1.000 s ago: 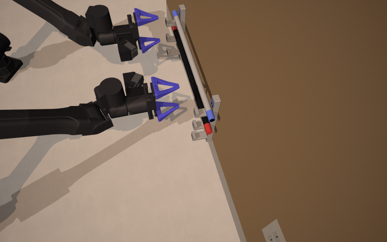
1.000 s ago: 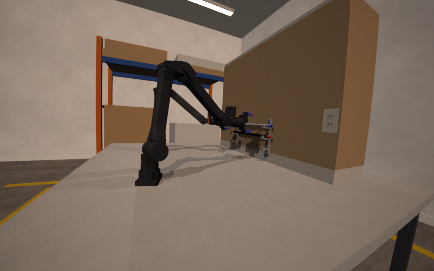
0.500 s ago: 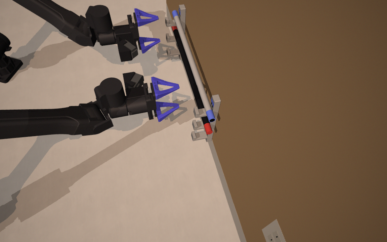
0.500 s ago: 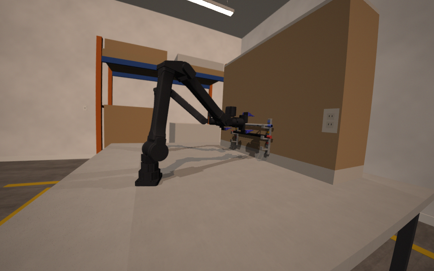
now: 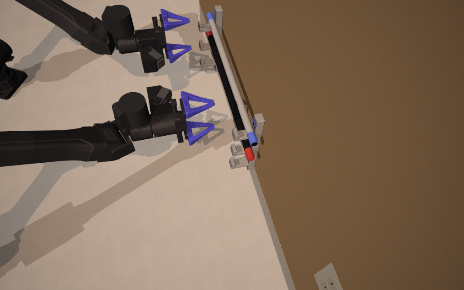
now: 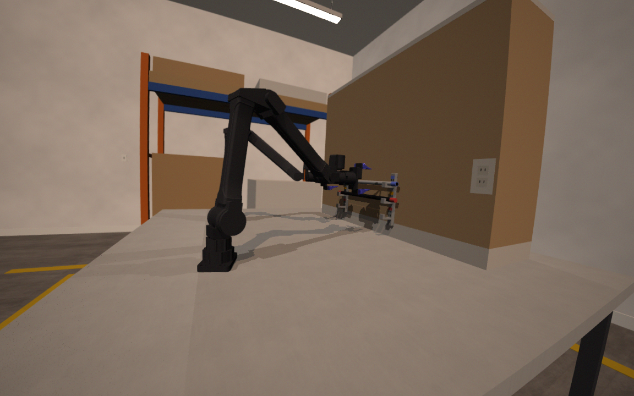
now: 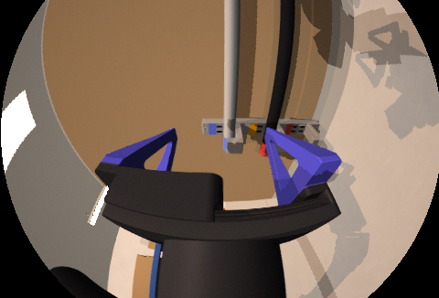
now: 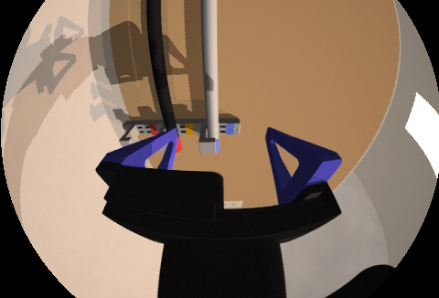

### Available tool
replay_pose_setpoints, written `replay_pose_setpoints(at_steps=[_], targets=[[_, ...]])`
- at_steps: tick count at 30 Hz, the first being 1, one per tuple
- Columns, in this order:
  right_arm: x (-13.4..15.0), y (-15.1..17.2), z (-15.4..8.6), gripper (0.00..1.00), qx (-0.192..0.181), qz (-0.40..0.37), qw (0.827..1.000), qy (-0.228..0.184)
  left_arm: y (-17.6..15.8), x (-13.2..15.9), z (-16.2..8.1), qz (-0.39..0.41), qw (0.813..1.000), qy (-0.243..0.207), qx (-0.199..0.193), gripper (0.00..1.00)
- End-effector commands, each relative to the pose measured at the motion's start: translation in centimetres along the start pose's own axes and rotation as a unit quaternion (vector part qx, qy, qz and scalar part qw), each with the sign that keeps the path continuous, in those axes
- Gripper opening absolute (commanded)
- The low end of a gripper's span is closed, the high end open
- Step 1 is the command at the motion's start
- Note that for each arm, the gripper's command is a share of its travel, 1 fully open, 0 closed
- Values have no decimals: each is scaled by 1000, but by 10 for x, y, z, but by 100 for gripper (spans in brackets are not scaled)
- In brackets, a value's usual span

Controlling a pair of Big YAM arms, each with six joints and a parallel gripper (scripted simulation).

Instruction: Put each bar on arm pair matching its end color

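Observation:
The grey bar (image 5: 229, 72) (image 7: 231, 37) (image 8: 209, 37) has blue ends and lies on the rack's top arms, by the blue labels (image 7: 212, 128) (image 8: 230, 128). The black bar (image 5: 225, 82) (image 7: 284, 37) (image 8: 155, 37) has red ends and lies on the middle arms, by the yellow labels (image 7: 252, 129) (image 8: 188, 129). The red labels (image 7: 289, 129) (image 8: 154, 129) mark the bottom arms, which hold no bar. My left gripper (image 5: 190, 34) (image 7: 220, 133) and right gripper (image 5: 214, 114) (image 8: 223, 130) are open and empty, in front of the bars. In each wrist view, one finger partly covers the black bar near its end.
The rack's uprights (image 5: 259, 118) stand against the brown wall panel (image 5: 370, 108) (image 6: 432, 98). Arms stick out from them toward me. The two grippers are side by side with a gap between them. An outlet (image 6: 482, 176) is on the panel, far to the right of the rack.

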State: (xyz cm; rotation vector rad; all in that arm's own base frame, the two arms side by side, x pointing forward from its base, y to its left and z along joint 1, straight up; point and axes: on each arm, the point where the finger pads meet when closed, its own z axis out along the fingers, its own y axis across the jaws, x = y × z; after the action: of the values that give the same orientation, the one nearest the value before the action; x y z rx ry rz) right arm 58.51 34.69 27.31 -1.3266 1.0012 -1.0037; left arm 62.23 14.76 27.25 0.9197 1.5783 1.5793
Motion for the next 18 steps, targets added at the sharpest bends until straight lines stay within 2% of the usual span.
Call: replay_pose_setpoints(at_steps=[1,7,18], targets=[[6,-52,12,100,37,26,999,5,50,1,7,-23,999,4,-39,100],[6,-53,12,100,37,26,999,5,50,1,7,-23,999,4,-39,100],[5,-36,12,92,37,26,999,5,34,2,7,-23,999,3,-39,91]])
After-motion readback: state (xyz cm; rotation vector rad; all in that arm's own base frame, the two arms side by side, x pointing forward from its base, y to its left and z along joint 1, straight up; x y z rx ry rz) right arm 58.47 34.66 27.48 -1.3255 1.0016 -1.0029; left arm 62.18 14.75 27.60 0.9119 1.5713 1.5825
